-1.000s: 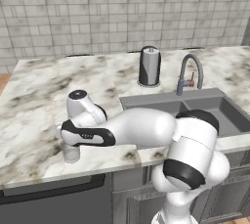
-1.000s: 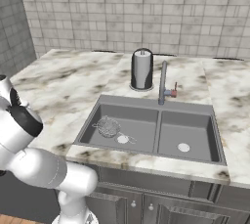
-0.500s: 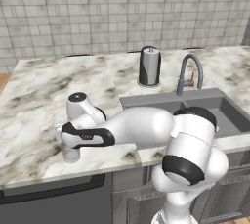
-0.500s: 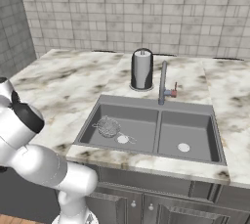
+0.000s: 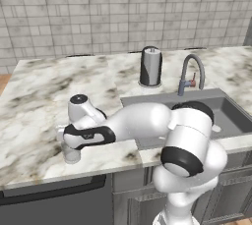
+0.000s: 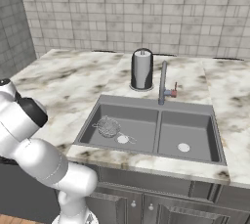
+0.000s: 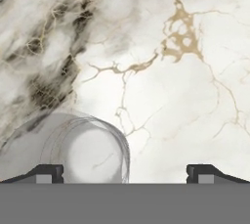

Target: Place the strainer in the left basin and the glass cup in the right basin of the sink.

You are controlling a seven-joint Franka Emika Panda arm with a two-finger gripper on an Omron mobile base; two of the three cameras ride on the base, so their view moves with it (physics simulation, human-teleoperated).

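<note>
The glass cup (image 5: 72,154) stands upright on the marble counter near its front left edge. My gripper (image 5: 69,145) points down right above it, jaws wide open. In the hand view the glass cup (image 7: 73,150) is seen from above, its rim close to the left fingertip (image 7: 46,173) and partly inside the gap of the gripper (image 7: 125,174); nothing is gripped. The strainer (image 6: 108,126) lies in the left basin (image 6: 139,126) of the sink (image 6: 210,120), beside the white drain. The right basin (image 6: 191,131) holds only its drain.
A paper towel holder (image 5: 150,67) stands behind the sink, beside the gooseneck faucet (image 5: 190,73). The counter's front edge runs just below the cup. Tiled wall closes the back.
The hand has sunk slightly toward the glass cup. The jaws have stayed wide open and the strainer has not moved.
</note>
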